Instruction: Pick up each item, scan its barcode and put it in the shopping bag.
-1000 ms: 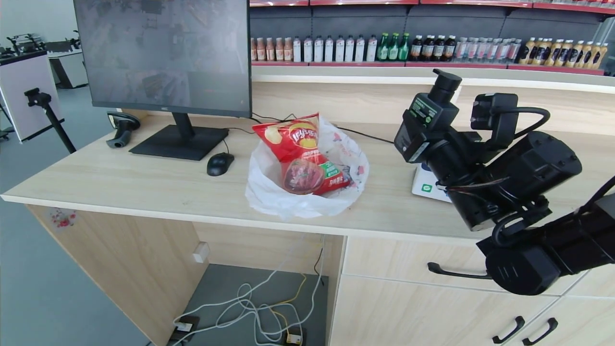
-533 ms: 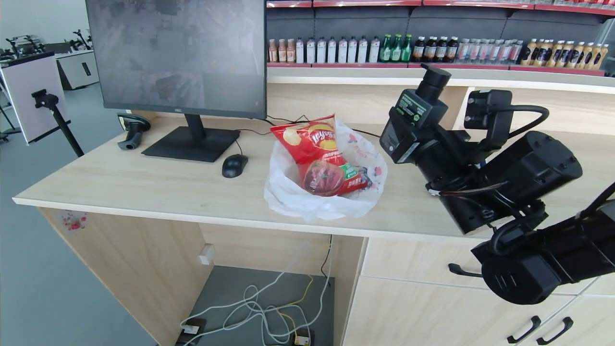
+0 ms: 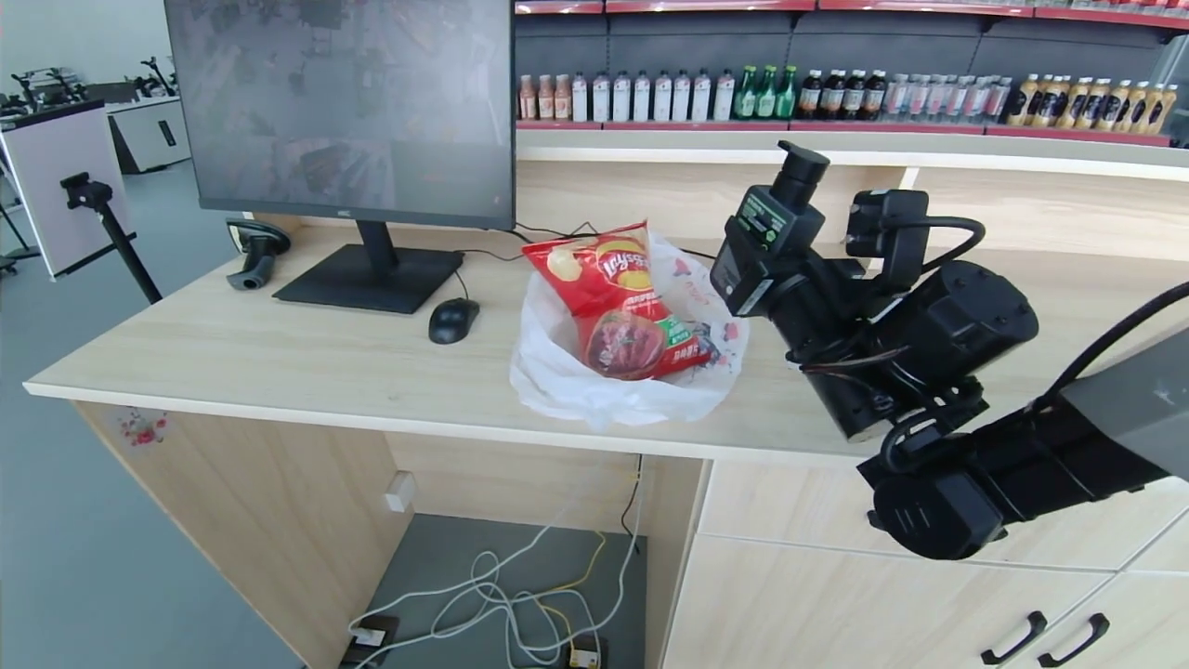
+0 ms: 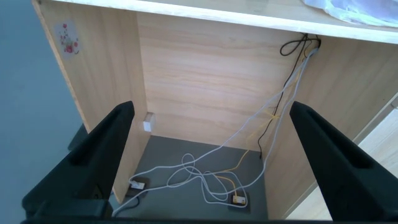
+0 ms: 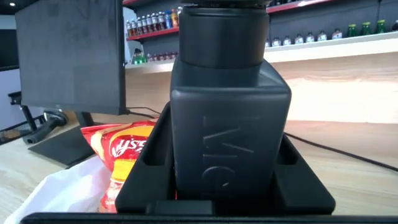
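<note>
While below countertop, left tool agape

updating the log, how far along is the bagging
Done: the chips lie in the bag on the counter. In hand: the right pincer holds a black bottle up beside the bag. Left: putting the bottle in; whether it was scanned cannot be told. The scanner sits by the monitor.

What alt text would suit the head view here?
The right tool holds a dark bottle above the wooden counter, beside a white shopping bag that contains a red chip bag. A monitor, mouse and handheld scanner sit farther left.
</note>
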Tool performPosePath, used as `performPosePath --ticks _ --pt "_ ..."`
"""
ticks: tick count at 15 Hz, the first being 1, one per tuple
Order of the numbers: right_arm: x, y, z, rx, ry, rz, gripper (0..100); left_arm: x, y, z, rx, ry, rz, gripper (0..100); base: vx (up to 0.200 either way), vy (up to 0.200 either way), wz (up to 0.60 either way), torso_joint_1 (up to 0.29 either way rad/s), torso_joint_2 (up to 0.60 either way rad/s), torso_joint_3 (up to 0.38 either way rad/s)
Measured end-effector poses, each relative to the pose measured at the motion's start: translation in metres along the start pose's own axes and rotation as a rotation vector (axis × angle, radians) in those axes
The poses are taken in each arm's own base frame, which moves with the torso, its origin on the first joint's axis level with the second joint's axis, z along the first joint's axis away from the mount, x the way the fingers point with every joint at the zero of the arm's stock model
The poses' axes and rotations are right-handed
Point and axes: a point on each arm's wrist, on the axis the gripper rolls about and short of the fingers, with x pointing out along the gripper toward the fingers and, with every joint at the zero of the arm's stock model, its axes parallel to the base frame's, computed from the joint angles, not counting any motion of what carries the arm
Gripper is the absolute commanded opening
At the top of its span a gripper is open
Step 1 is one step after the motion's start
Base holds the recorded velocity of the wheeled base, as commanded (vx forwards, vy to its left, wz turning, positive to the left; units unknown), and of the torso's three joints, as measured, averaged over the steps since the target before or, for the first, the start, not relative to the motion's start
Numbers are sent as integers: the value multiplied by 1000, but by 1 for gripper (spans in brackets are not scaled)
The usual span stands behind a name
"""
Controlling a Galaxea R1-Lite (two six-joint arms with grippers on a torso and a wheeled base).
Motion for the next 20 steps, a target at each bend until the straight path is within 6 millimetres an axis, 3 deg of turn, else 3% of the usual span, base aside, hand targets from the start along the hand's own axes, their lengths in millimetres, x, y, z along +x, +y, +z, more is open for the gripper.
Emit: performPosePath --ticks 6,10,13,20 --pt "19 7 -52 -14 35 11 0 0 0 0 -1 0 0 100 0 0 0 0 0 0" --pt "20 -7 -76 -40 75 -2 0 0 0 0 -1 0 1 100 0 0 0 0 0 0" --pt "24 -23 -85 -61 82 -35 0 0 0 0 0 0 0 100 0 0 0 0 0 0" --pt "23 -27 -99 -89 102 -39 0 0 0 0 2 0 0 100 0 0 0 0 0 0"
